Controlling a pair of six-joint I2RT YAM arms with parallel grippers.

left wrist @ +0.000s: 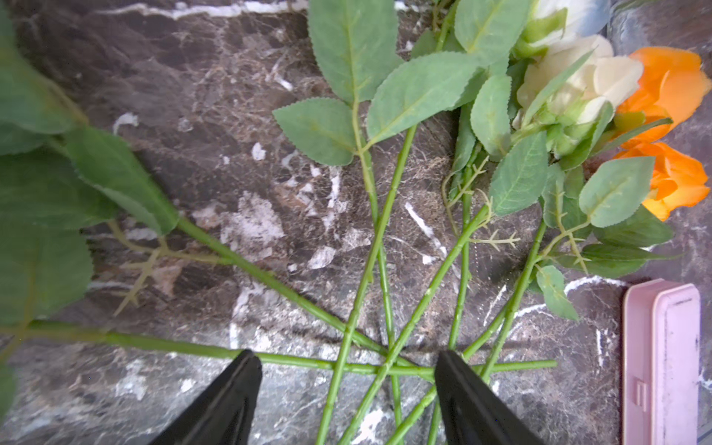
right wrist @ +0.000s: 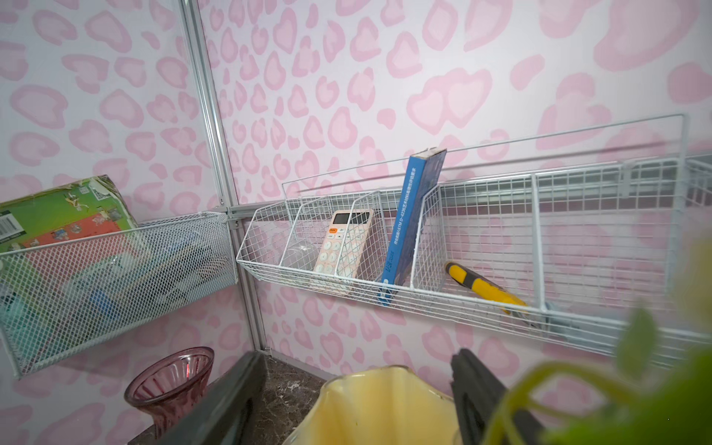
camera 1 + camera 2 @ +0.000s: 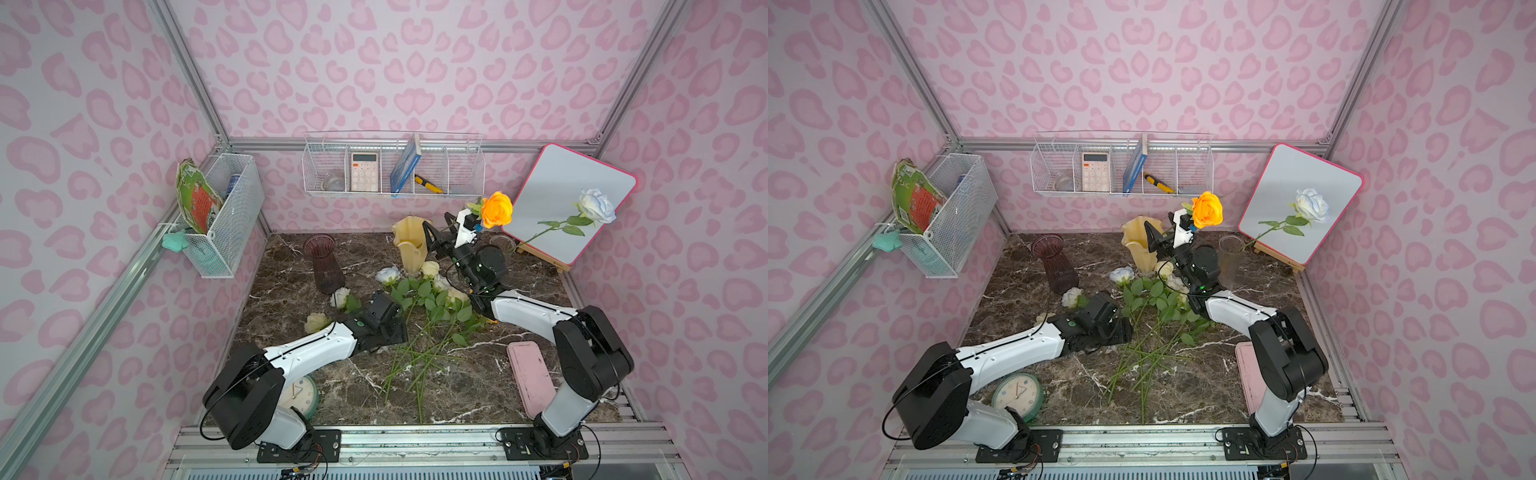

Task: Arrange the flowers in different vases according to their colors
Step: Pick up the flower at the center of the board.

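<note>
Orange rose (image 3: 496, 209) is up in the air in both top views, head just beside the right end effector (image 3: 444, 226), above and to the side of the yellow vase (image 3: 409, 245). I read that end effector's jaws as spread; I cannot tell where the rose stem ends. Blue-white rose (image 3: 596, 205) stands in the clear vase (image 3: 1229, 257), leaning across the pink-edged board (image 3: 552, 183). Purple vase (image 3: 326, 266) is upright and apart from the yellow one. Remaining roses (image 3: 428, 299) lie in a heap mid-tabletop (image 3: 478, 386), with the left arm low over their stems.

Left wrist: left end effector (image 1: 346, 358) is spread, nothing pinched, fingers on either side of crossed green stems (image 1: 370, 269) lying on the marble. Cream head (image 1: 585, 81) and two orange heads (image 1: 670, 88) lie together; a pink case (image 1: 660, 362) is near.

Right wrist: right end effector (image 2: 358, 358) is spread above the yellow vase's (image 2: 377, 408) mouth. A blurred green stem (image 2: 539, 381) runs just outside one finger, not between them. Purple vase (image 2: 173, 377) is off to one side.
</note>
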